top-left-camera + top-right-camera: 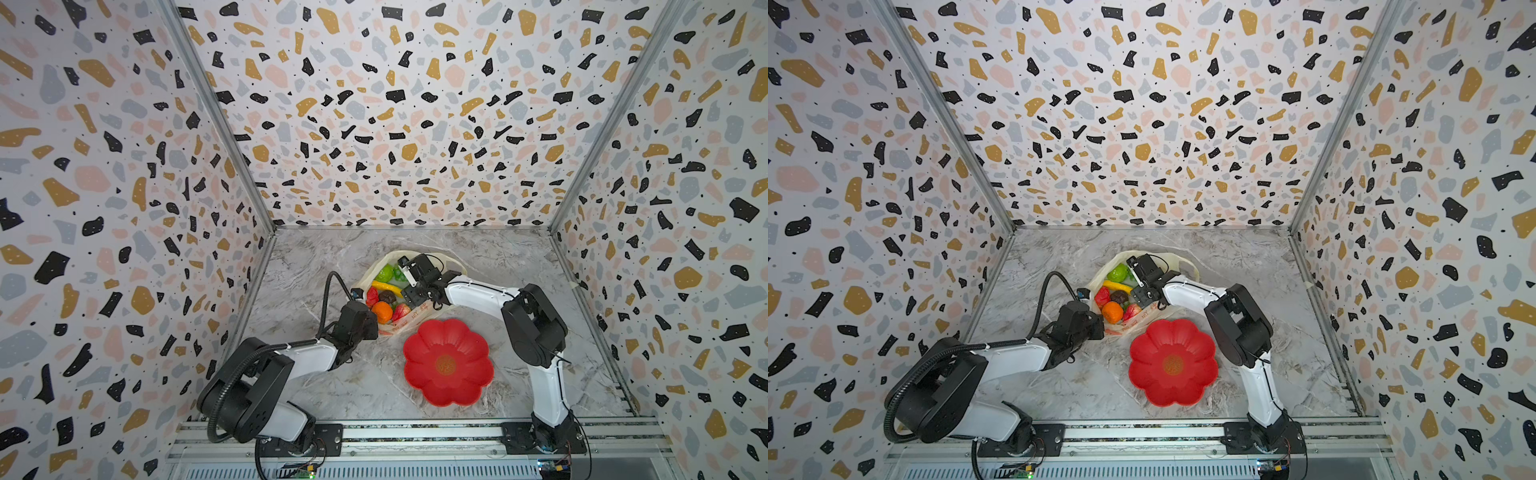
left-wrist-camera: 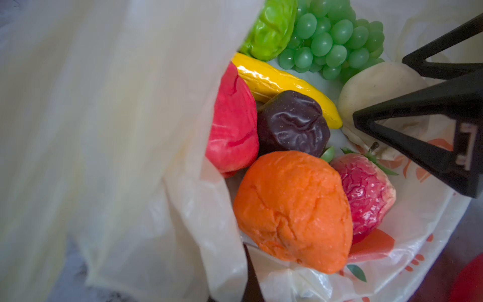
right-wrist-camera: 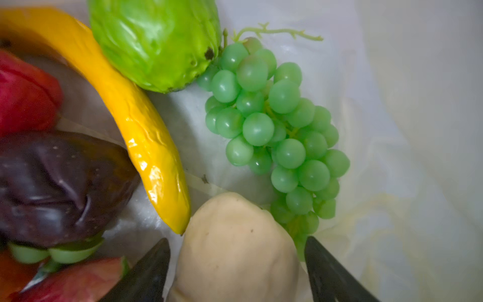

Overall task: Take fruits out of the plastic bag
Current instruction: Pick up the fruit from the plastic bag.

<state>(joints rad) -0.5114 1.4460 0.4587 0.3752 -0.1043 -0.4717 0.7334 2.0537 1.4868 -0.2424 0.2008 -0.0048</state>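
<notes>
I count eight fruits [image 1: 386, 297] in one plastic bag [image 2: 130, 157] — one apiece: orange [image 2: 292, 211], banana [image 2: 282, 86], grape bunch [image 2: 332, 39], strawberry [image 2: 366, 196], red fruit [image 2: 232, 125], green fruit [image 2: 271, 28], cream fruit [image 2: 376, 86], dark brown fruit [image 2: 292, 123] — plus one red dish [image 1: 449, 361].

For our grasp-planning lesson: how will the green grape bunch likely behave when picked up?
The grape bunch probably droops and flexes, being many beads on thin stems. Glossy round grapes may slip from a pinch. Its lumpy shape likely resists rolling.

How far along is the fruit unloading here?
Nothing out yet: all eight fruits lie in the plastic bag, and the red dish is bare. In hand: left gripper shut on the bag's rim, right gripper open around the cream fruit. Left: every fruit.
</notes>
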